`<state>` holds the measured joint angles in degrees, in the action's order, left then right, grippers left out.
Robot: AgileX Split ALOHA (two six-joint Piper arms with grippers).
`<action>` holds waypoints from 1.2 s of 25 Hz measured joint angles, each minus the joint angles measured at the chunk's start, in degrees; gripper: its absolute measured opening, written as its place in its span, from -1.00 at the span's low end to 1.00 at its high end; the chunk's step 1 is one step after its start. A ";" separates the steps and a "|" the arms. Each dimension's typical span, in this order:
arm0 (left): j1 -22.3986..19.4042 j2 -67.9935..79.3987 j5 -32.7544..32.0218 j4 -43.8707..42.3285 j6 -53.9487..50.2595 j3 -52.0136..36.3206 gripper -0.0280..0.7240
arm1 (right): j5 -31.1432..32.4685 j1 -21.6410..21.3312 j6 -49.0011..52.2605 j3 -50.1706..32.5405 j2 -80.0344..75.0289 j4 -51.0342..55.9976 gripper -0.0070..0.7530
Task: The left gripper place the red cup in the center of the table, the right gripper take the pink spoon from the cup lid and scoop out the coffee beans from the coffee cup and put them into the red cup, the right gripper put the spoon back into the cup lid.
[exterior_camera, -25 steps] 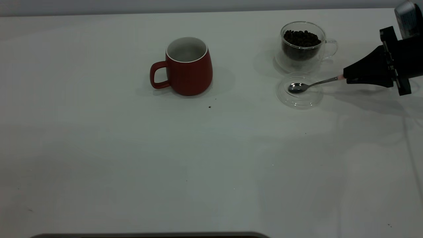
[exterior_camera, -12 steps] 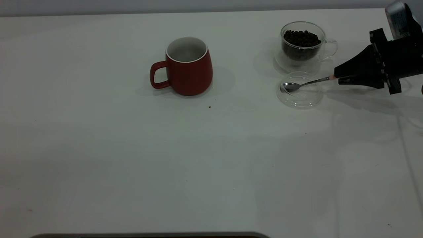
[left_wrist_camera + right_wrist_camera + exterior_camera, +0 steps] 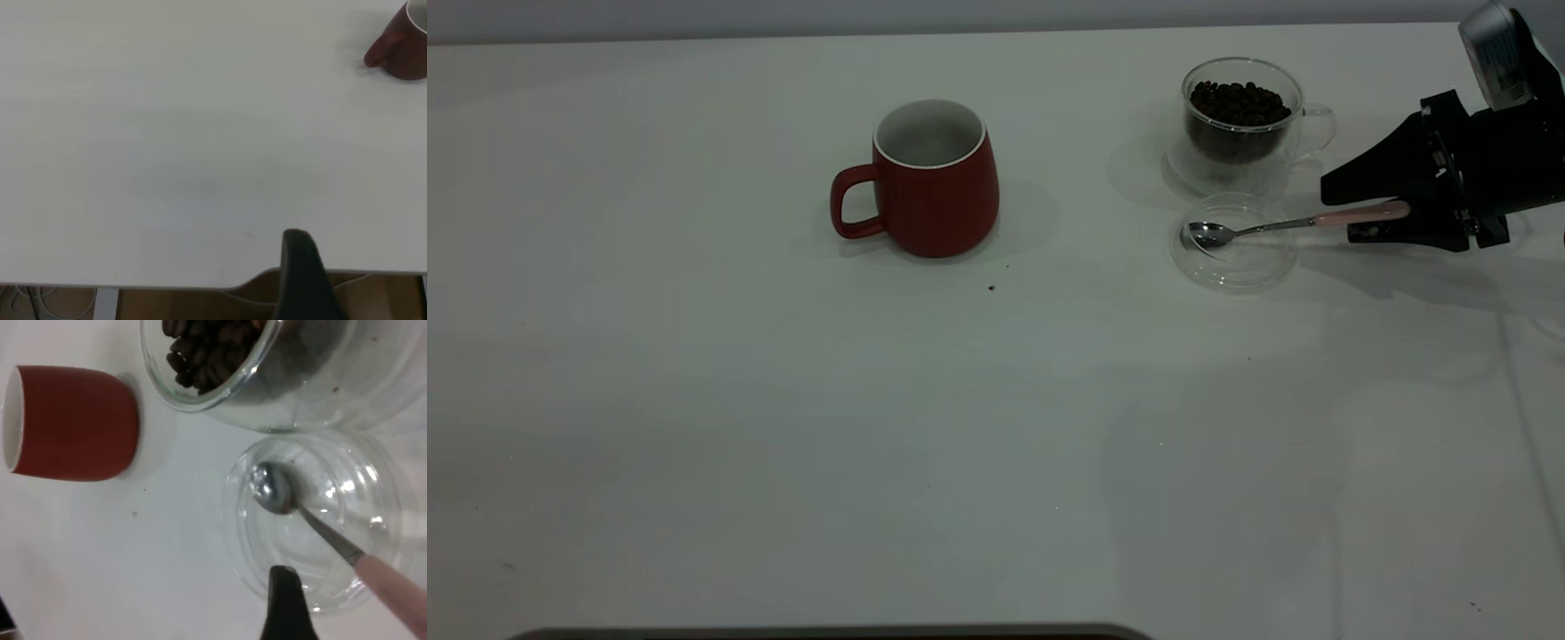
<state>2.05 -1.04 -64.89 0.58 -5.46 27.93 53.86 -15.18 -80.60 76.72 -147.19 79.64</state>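
Right gripper (image 3: pixel 1369 213): fingers spread around pink spoon (image 3: pixel 1303 222) handle, bowl in cup lid (image 3: pixel 1234 258); advice: withdraw toward 3 o'clock without nudging

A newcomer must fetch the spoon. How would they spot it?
On the table's right side, before the glass cup of coffee beans, lies a clear lid. The spoon rests with its bowl in that lid: the only thing with a pink handle.
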 joint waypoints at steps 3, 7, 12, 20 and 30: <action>0.00 0.00 0.00 0.00 0.00 0.00 0.39 | -1.71 0.00 -1.93 0.00 0.00 -0.40 0.50; 0.00 0.00 0.00 0.00 0.00 0.00 0.39 | -4.54 0.00 -3.44 0.00 0.00 0.89 0.50; 0.00 0.00 0.00 0.00 0.00 0.00 0.39 | -7.27 0.00 -5.69 0.00 0.00 12.59 0.50; 0.00 0.00 0.00 0.00 0.00 0.00 0.39 | -0.33 -0.05 -1.52 -0.25 3.27 21.53 0.50; 0.00 0.00 0.00 0.00 0.00 0.00 0.39 | 9.40 5.01 15.74 -0.42 32.48 -12.76 0.48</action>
<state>2.05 -1.04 -64.89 0.58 -5.46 27.93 63.25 -10.17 -64.86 76.30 -114.70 66.88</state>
